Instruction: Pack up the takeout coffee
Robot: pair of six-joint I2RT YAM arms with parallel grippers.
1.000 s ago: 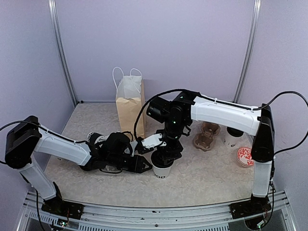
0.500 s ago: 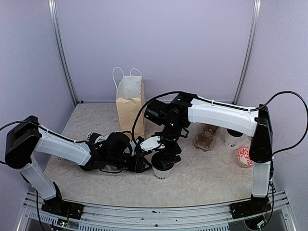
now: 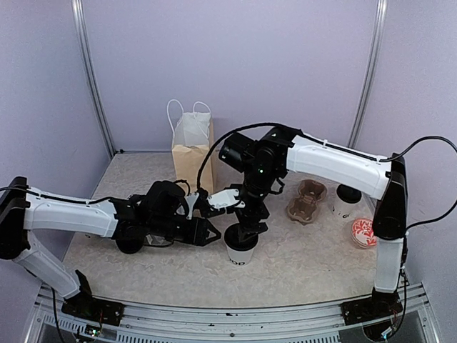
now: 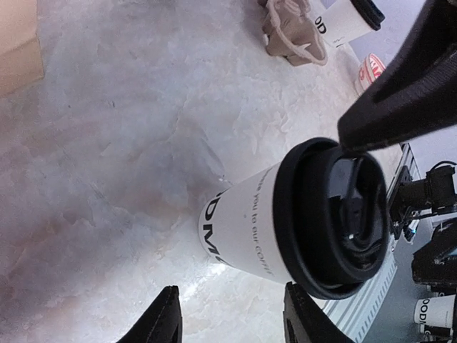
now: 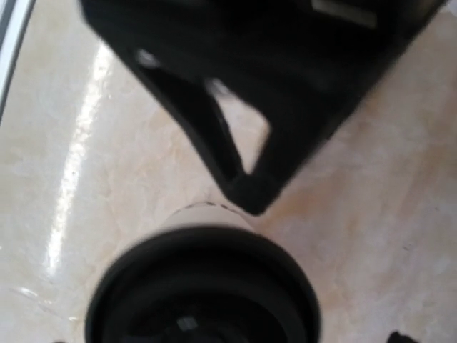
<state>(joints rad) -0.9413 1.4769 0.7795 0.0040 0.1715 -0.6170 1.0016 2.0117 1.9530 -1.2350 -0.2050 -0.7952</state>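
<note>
lavender walls are enclosing a pale, marbled surface point(image 3: 314, 268) on three sides. near its front middle a white takeout cup point(image 3: 240, 251) is standing upright, with black lettering showing low on its side and a black lid point(image 5: 203, 289) sitting on top. the right hand point(image 3: 247, 227) is hanging straight above that lid, pointing down. its fingers are standing wide, and in the right wrist view none is closing on the lid, which is filling the lower part of a blurred picture. in the left wrist view one right finger point(image 4: 407, 93) is reaching down to the lid's rim, though whether it is touching is not clear. the left hand point(image 3: 211, 233) is lying low over the surface just to the left of the cup, pointing at it. its two fingertips are standing partly apart with nothing between them, and the cup is sitting just beyond them, not gripped.

further back a brown paper bag point(image 3: 191, 161) with white handles is standing upright near the rear wall. to the right of the takeout cup a brown pulp cup carrier point(image 3: 305, 202) is lying on the surface, well apart from it. just beside the carrier's right edge a second cup point(image 3: 344, 203), also white with a black lid, is sitting. nearer the front a round red-and-white disc point(image 3: 363, 232) is lying flat.
</note>
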